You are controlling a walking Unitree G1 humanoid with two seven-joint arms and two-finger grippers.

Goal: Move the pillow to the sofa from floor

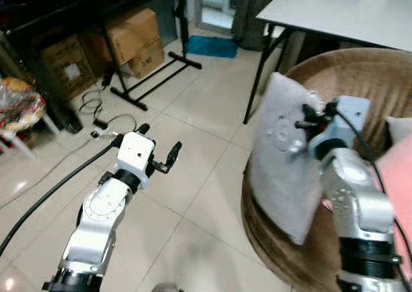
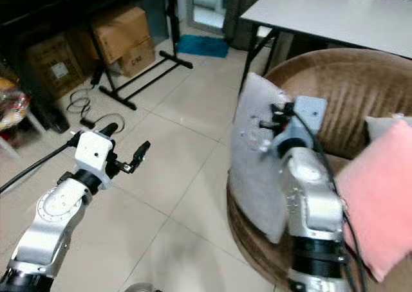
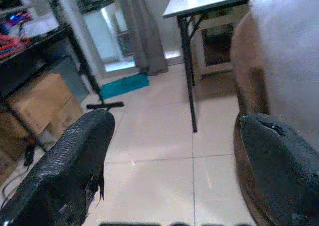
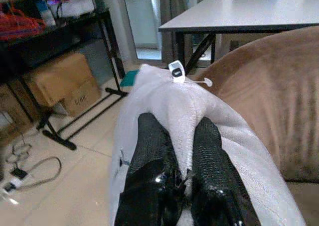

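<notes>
A grey pillow (image 1: 283,170) is held upright at the left side of the round brown sofa (image 1: 360,73), its lower corner hanging over the seat. My right gripper (image 1: 301,123) is shut on the pillow near its top; in the right wrist view both black fingers (image 4: 152,136) pinch a fold of the pillow's grey fabric (image 4: 164,94), which carries a small white tag. My left gripper (image 1: 159,141) hovers over the tiled floor to the left of the sofa, open, with nothing between its fingers (image 3: 79,151).
A pink pillow (image 2: 380,202) lies on the sofa seat at the right. A grey table (image 1: 341,12) stands behind the sofa. Cardboard boxes (image 1: 132,35), a black stand (image 1: 154,80), a teal mat (image 1: 212,46) and a floor cable (image 1: 96,128) lie at the back left.
</notes>
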